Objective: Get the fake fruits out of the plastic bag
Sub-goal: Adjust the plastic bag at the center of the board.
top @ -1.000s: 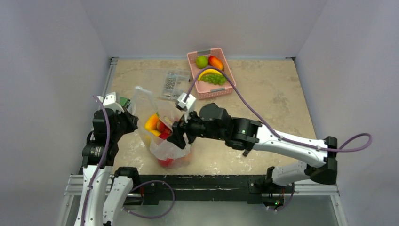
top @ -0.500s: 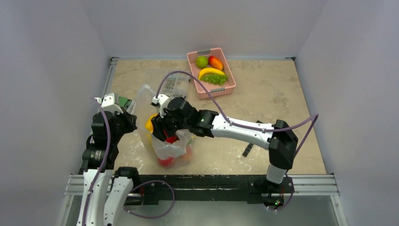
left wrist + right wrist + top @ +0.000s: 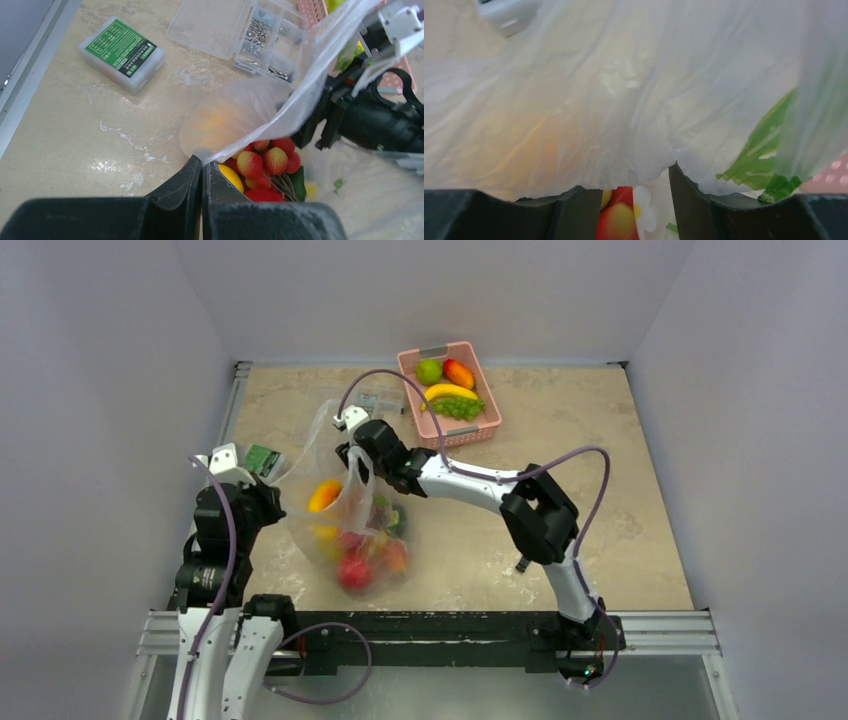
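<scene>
Barely begun, with the fake fruits (image 3: 262, 160) sitting inside the plastic bag (image 3: 320, 65). Pinching the rim in the tight-closed left claw (image 3: 202, 162); right claw (image 3: 626, 180) apart, holding no fruit

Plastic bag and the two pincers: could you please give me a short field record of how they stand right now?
plastic bag: on the table between the arms, mouth pulled open
fake fruits: inside the bag; red, yellow and orange ones show
left pincer: shut on the bag's left rim
right pincer: jaws apart at the far rim, film draped over the tips
pink basket: behind the bag, holding other fruit
</scene>
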Robot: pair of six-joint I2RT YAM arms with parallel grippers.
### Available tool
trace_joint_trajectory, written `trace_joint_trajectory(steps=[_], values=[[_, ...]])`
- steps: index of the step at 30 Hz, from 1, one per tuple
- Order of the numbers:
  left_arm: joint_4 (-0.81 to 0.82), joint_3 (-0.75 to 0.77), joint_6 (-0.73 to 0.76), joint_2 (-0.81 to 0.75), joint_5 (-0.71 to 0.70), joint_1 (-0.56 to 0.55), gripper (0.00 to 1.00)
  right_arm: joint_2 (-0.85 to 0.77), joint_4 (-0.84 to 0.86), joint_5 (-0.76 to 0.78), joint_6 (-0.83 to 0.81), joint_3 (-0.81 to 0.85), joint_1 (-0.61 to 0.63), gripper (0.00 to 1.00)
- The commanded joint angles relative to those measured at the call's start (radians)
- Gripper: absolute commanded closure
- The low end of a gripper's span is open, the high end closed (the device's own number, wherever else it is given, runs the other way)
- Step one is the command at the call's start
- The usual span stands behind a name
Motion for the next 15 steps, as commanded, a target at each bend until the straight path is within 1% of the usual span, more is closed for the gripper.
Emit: trace_joint_trajectory(steps=[1, 3, 6, 8, 9, 10, 11, 12, 14, 15], values=[[0.034, 0.0, 0.012, 0.02, -0.038, 0.008, 1.0, 0.08, 0.014, 0.052, -0.119, 0.24, -0.019, 0.51], [0.04, -0.003, 0.014, 0.023, -0.035, 0.008, 1.0, 0.103, -0.06, 0.026, -0.124, 0.322, -0.019, 0.5], [0.043, -0.003, 0.017, 0.026, -0.027, 0.008, 1.0, 0.053, -0.078, -0.018, -0.123, 0.309, -0.019, 0.44], [0.049, -0.004, 0.018, 0.023, -0.017, 0.008, 1.0, 0.027, -0.168, -0.062, -0.105, 0.335, -0.018, 0.38], [0.05, -0.006, 0.017, 0.019, -0.012, 0.008, 1.0, 0.013, -0.231, -0.09, -0.078, 0.357, -0.019, 0.35], [0.05, -0.008, 0.017, 0.017, -0.01, 0.008, 1.0, -0.004, -0.295, -0.117, -0.049, 0.376, -0.019, 0.29], [0.048, -0.009, 0.017, 0.018, -0.008, 0.008, 1.0, -0.024, -0.355, -0.155, -0.021, 0.394, -0.019, 0.25], [0.047, -0.007, 0.018, 0.019, -0.005, 0.008, 1.0, -0.05, -0.404, -0.164, 0.01, 0.395, -0.019, 0.21], [0.048, -0.006, 0.02, 0.021, 0.001, 0.008, 1.0, -0.104, -0.486, -0.189, 0.052, 0.378, -0.019, 0.1], [0.048, -0.006, 0.02, 0.022, 0.006, 0.008, 1.0, -0.122, -0.53, -0.188, 0.07, 0.379, -0.019, 0.07]])
